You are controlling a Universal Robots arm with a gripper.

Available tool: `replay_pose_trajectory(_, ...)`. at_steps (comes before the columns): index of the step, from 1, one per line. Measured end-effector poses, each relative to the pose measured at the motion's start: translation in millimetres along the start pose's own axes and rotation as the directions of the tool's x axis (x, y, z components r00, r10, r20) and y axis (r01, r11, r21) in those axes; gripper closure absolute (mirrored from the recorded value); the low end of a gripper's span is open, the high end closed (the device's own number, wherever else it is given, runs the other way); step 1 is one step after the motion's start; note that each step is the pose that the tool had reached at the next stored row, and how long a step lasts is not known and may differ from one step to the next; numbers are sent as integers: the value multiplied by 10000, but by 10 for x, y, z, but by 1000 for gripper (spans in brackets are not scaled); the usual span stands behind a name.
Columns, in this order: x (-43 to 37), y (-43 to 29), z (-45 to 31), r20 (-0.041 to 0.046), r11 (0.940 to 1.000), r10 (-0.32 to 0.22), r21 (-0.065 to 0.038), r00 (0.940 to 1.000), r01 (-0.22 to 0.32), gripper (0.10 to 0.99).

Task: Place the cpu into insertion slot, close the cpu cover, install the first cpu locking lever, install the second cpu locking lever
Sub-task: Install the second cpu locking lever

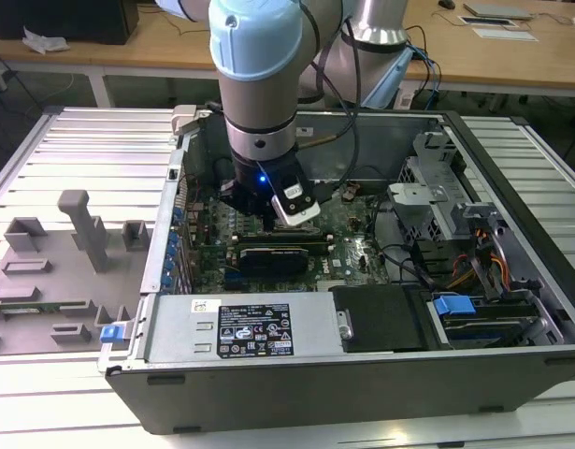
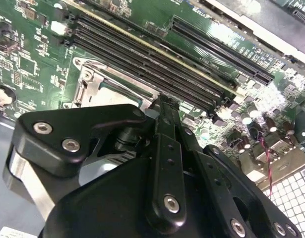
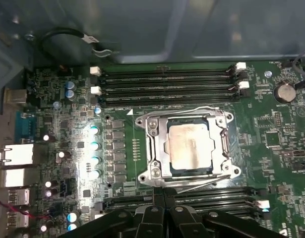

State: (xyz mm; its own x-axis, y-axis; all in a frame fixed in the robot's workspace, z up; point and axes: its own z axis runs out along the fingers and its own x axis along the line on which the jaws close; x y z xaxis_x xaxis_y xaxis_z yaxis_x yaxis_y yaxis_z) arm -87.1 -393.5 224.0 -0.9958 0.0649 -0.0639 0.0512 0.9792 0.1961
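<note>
An open computer case (image 1: 362,365) is seen lying on a slatted metal table (image 1: 72,150) in the exterior view. In the first wrist view, the gripper (image 3: 163,194) is held with its fingers (image 3: 157,198) pressed together, gripping nothing, just beside the cpu cover (image 3: 154,144). Beyond them, the cpu (image 3: 192,147) lies seated in the insertion slot (image 3: 164,148), the cover closed around it.
</note>
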Motion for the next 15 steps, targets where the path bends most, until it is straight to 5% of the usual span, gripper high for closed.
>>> replay_pose_trajectory(2,31,-44,20,-14,9997,13,-256,10000,-13,980)
replay_pose_trajectory(4,47,-66,42,-23,9992,14,-391,10000,-15,980)
replay_pose_trajectory(15,100,-87,212,-52,9978,-36,-665,10000,32,980)
